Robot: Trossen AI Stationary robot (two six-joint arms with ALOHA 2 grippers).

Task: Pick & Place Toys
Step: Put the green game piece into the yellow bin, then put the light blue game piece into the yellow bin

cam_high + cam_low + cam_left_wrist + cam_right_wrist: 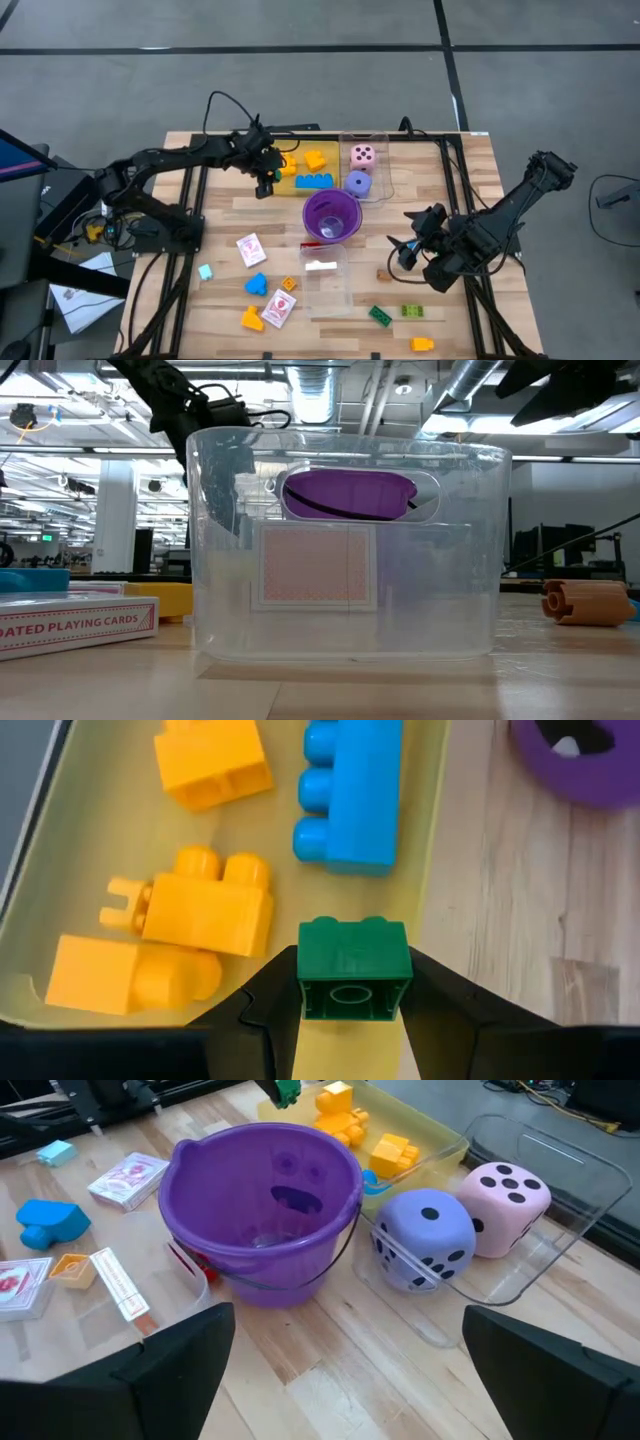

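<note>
A green brick (pixel 354 969) is held clenched in the left gripper (pixel 352 988) above the yellow tray (pixel 428 850), near the tabletop's far edge; release is called for next. The right gripper (pixel 345 1370) is parked open.

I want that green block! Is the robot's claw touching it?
Touching. The left wrist view shows the left gripper with both fingers pressed against the sides of the green brick, above the yellow tray.
</note>
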